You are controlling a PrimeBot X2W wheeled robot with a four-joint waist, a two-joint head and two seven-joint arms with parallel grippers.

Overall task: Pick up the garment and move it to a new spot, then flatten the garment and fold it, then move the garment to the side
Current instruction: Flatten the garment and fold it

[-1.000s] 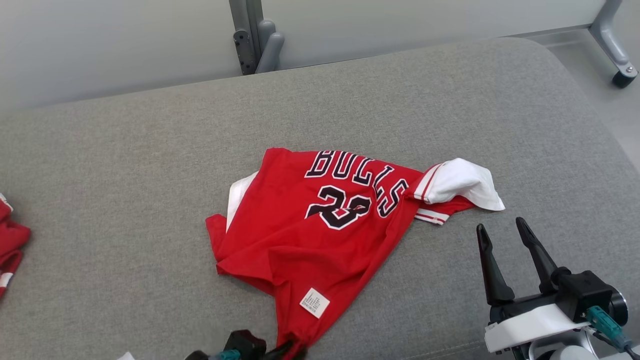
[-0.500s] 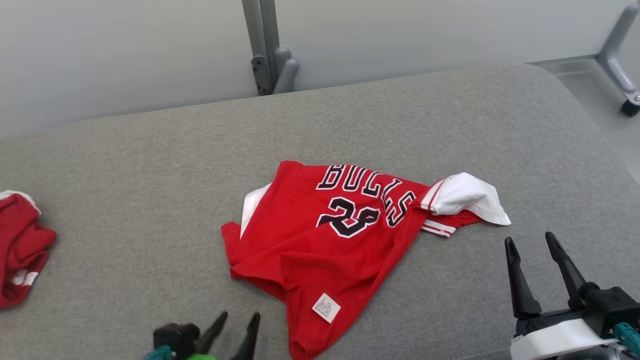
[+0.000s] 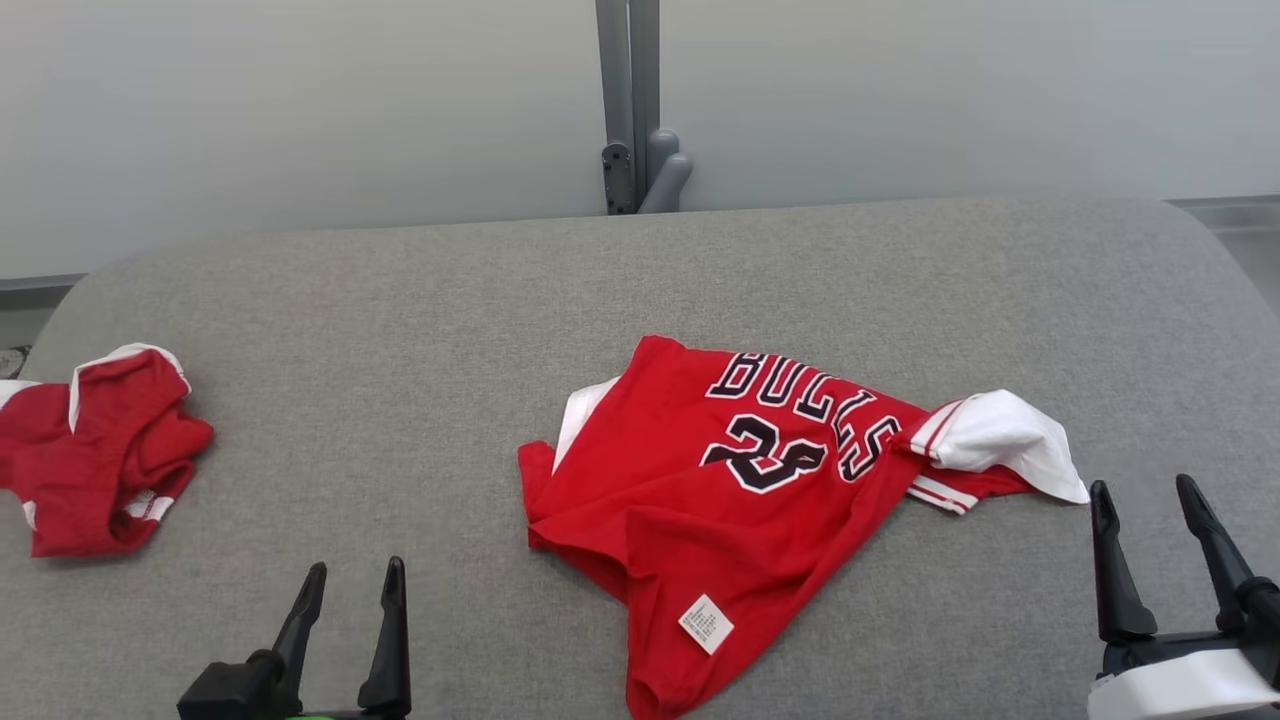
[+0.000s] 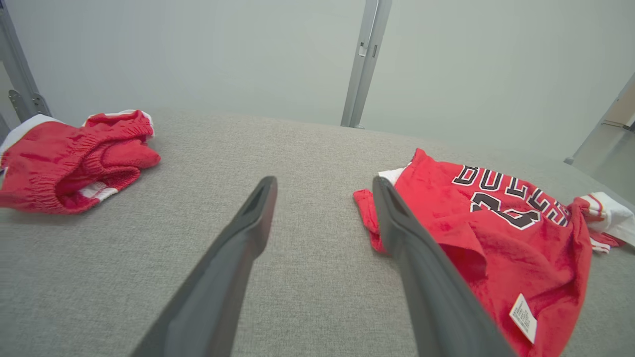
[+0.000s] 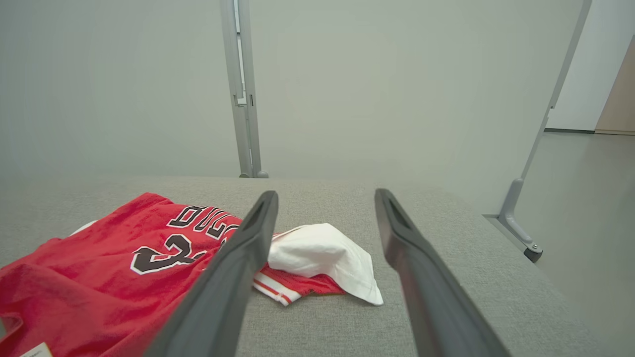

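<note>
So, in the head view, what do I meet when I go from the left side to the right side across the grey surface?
red shorts → left tool → jersey → right tool

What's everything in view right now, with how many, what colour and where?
jersey: one, red with white parts and black lettering, crumpled on the middle of the cushion
tag: one, white, on the jersey's near end
second garment: one, red with white trim, bunched at the cushion's left end
cushion: one, grey fabric, under both garments
post: one, grey metal, upright behind the cushion
frame leg: one, grey, on the floor past the cushion's right end
wall: one, pale grey, behind
left gripper: one, dark, open and empty, near left
right gripper: one, dark, open and empty, near right
</note>
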